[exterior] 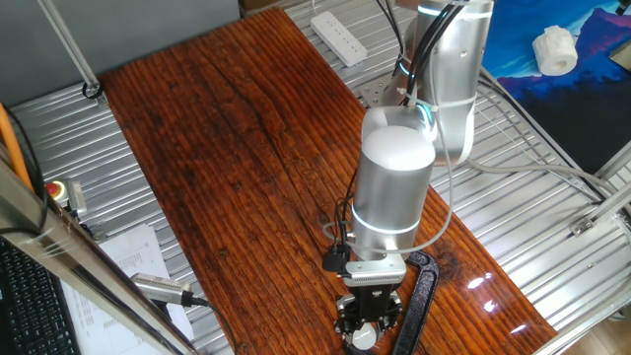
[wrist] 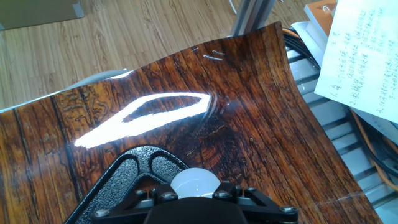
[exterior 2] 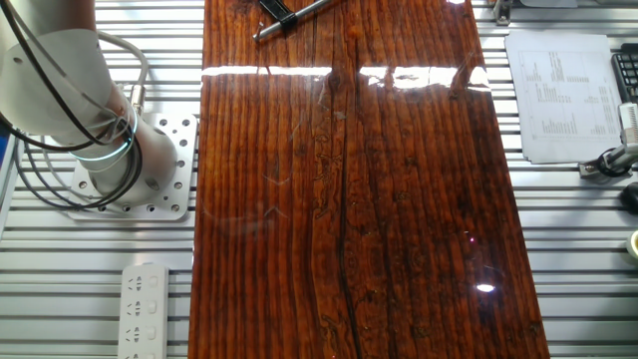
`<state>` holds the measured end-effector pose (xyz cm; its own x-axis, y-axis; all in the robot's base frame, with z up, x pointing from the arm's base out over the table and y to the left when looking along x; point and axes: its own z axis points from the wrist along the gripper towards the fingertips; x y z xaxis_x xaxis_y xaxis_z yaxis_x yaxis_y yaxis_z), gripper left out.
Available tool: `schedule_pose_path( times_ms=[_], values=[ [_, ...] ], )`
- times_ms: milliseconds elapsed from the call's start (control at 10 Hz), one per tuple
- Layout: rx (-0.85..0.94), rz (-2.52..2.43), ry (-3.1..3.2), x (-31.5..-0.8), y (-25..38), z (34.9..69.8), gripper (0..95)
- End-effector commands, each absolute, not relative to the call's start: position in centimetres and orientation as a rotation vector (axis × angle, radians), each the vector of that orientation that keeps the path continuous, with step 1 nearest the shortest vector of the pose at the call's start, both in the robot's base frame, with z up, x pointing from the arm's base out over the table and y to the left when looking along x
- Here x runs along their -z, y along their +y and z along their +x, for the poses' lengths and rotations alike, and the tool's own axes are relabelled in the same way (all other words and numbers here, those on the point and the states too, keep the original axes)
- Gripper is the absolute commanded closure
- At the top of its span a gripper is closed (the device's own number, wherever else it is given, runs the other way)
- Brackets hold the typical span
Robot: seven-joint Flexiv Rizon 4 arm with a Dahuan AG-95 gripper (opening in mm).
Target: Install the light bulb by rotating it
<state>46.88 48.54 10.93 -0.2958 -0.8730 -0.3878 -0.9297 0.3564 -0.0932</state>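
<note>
One light bulb (wrist: 194, 181) shows, its white dome in the hand view. One black clamp (exterior: 422, 286) lies on one wooden board (exterior: 237, 148). One arm carries one gripper (exterior: 367, 320). There is one white power strip (exterior: 339, 36), one printed paper sheet (exterior 2: 556, 95), one red button (exterior: 56, 189) and one white lumpy piece (exterior: 554, 49).

No readable text anywhere. Printed paper sheet (exterior 2: 556, 95), upper right of other fixed view, shows rows of print too small to read; handwritten sheet in hand view, upper right.
</note>
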Motion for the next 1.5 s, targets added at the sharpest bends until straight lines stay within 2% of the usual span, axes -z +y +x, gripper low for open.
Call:
schedule_pose_path(
  times_ms=[100, 1500],
  values=[
    [-0.223, -1.576, 2.241, -10.92, 48.52, 46.94, 57.0],
    [-0.237, -1.583, 2.218, -10.89, 48.40, 46.91, 57.0]
  ],
)
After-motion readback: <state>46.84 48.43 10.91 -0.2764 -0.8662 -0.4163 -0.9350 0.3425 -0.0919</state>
